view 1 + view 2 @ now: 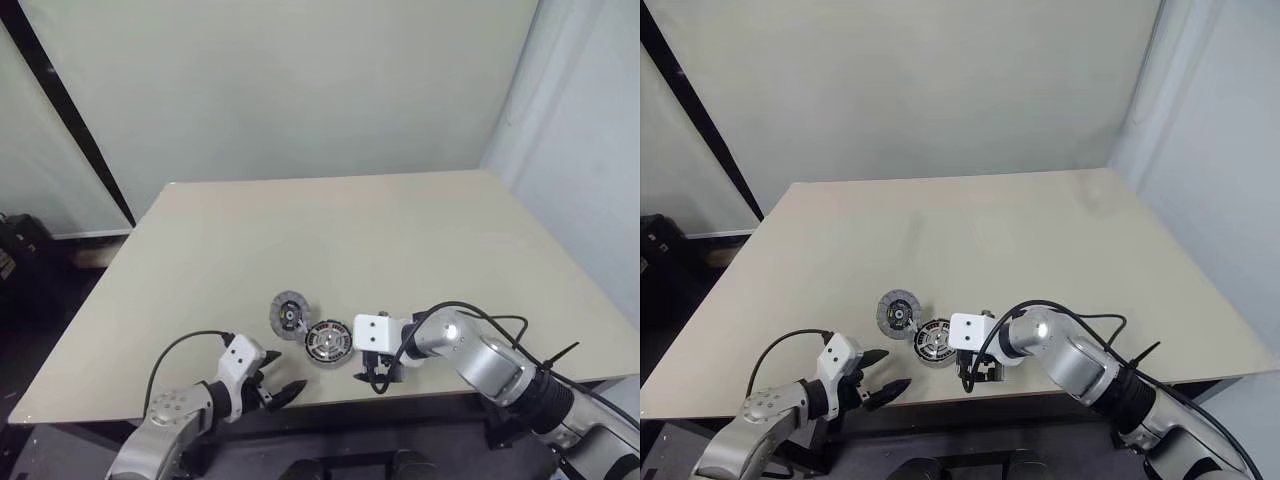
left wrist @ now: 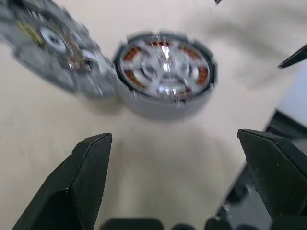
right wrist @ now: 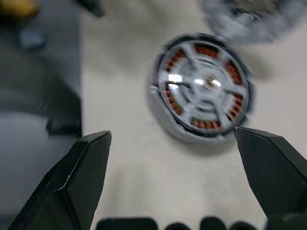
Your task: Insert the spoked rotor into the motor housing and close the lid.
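Both end effectors gape empty; rotor-filled motor housing [image 1: 327,343] done; lid [image 1: 289,314] at its ten o'clock, nearer left end effector [image 1: 282,391] than right end effector [image 1: 378,378].

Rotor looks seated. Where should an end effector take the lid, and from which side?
Probably by its ribbed rim, from above, fingers across the disc. The lid leans tilted against the motor housing rim, so place fingers clear of that contact. The left end effector is nearer.

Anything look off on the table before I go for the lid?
The lid isn't flat: it leans tilted against the motor housing rim. The spoked rotor appears seated inside, copper windings showing between its spokes. Nothing else stands out.
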Controlling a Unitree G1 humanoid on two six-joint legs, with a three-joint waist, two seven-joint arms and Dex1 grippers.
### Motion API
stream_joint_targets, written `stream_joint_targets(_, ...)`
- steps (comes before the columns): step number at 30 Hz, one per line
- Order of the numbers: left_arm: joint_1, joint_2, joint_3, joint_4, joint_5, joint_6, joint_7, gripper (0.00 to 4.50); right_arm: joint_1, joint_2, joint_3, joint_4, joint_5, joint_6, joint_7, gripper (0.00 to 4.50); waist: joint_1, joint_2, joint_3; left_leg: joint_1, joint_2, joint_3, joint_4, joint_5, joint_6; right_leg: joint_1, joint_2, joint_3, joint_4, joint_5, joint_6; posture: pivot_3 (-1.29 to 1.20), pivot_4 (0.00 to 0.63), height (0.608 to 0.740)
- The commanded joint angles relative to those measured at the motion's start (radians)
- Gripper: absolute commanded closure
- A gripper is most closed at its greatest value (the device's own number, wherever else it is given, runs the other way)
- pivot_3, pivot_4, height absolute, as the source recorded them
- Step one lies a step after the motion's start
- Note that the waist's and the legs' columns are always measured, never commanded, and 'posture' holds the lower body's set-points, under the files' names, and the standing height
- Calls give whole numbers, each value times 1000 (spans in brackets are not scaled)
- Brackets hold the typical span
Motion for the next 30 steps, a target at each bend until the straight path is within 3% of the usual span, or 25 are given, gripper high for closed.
stream_joint_targets(1, -16, 9, -3, -48, -6, 20, -6, 0, -56, 19, 48, 31, -79, -65, 43, 28, 0, 0, 0, 0, 0, 0, 0, 0, 0, 0, 0, 0, 0, 0, 0, 0, 0, 740)
stream_joint_targets(28, -33, 19, -28, -76, 17, 94, 5, 0, -65, 171, 80, 259, -301, -203, 116, 28, 0, -1, 0, 2, -2, -1, 1, 1, 1, 1, 0, 0, 4, 4, 1, 0, 0, 740)
stream_joint_targets(30, -33, 19, -28, -76, 18, 94, 6, 0, -65, 179, 79, 279, -309, -210, 107, 397, 0, -1, 0, 2, -2, -1, 1, 1, 1, 1, 0, 0, 4, 4, 1, 0, 0, 740)
